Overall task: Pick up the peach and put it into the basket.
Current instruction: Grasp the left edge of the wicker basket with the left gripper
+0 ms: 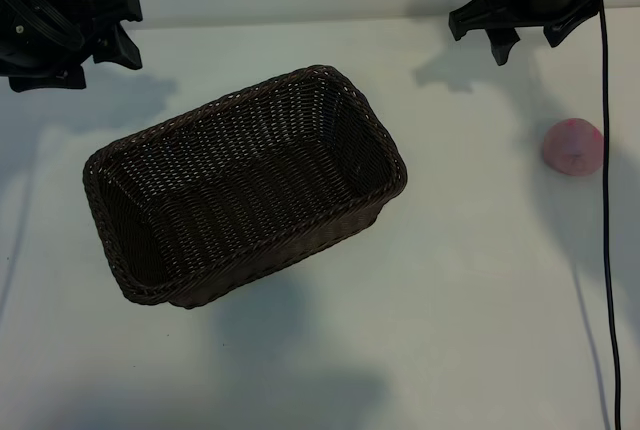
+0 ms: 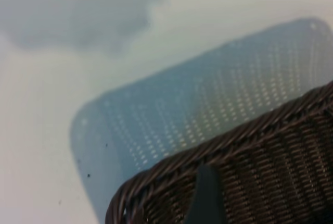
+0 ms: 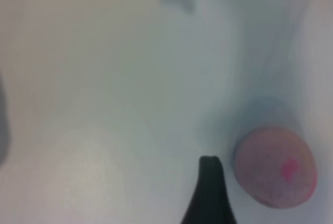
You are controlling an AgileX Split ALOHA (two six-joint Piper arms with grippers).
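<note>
White table point(image 1: 450, 330): wicker basket point(image 1: 245, 185) centre, peach point(image 1: 572, 146) right.

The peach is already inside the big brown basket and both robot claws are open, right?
Not quite. The peach lies on the table, outside the basket; the exterior view shows it. Both the left gripper and right gripper are open.

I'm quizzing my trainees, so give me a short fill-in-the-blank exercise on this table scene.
1. The peach lies on the ____, outside the basket.
2. The arm nearer the peach is the ____ one, its end effector open.
3. The basket holds ____.
4. The left end effector is open and grips ____.

Missing words: table; right; nothing; nothing
</note>
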